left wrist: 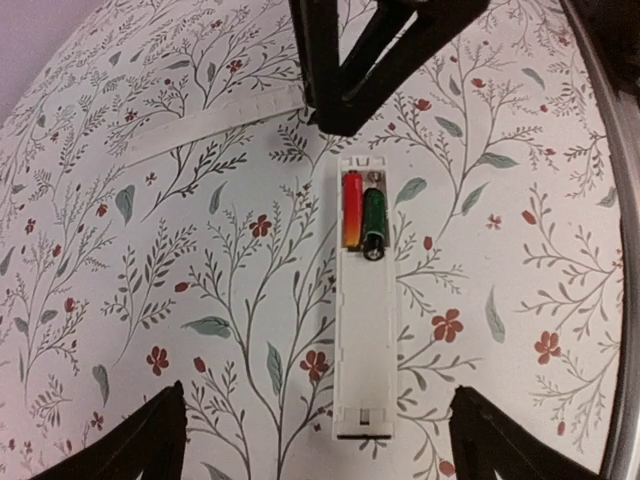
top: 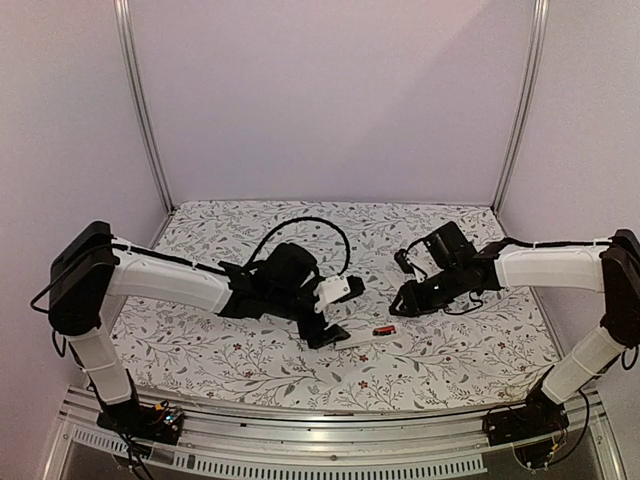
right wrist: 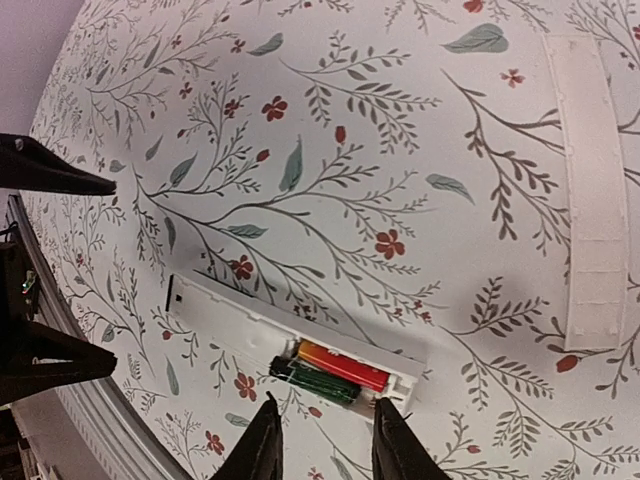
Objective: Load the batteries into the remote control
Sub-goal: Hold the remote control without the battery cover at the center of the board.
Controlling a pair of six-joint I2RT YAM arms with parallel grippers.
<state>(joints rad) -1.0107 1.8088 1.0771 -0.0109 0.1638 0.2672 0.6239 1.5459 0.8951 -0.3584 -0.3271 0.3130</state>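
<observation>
The white remote control [left wrist: 365,340] lies flat on the floral cloth with its battery slot open at one end. A red-orange battery [left wrist: 353,210] and a dark green-black battery [left wrist: 374,222] lie side by side in the slot. My left gripper [left wrist: 318,392] is wide open, one finger on each side of the remote's other end, touching nothing. My right gripper [right wrist: 327,405] is open and empty, its tips just off the slot end, next to the dark battery [right wrist: 322,380] and the red-orange one [right wrist: 342,364]. In the top view the remote [top: 362,339] lies between the two grippers.
A thin loose white cover strip [right wrist: 597,190] lies on the cloth apart from the remote; it also shows in the left wrist view [left wrist: 210,125]. The right gripper's dark fingers [left wrist: 350,70] hang over the remote's slot end. Metal frame posts and white walls enclose the table.
</observation>
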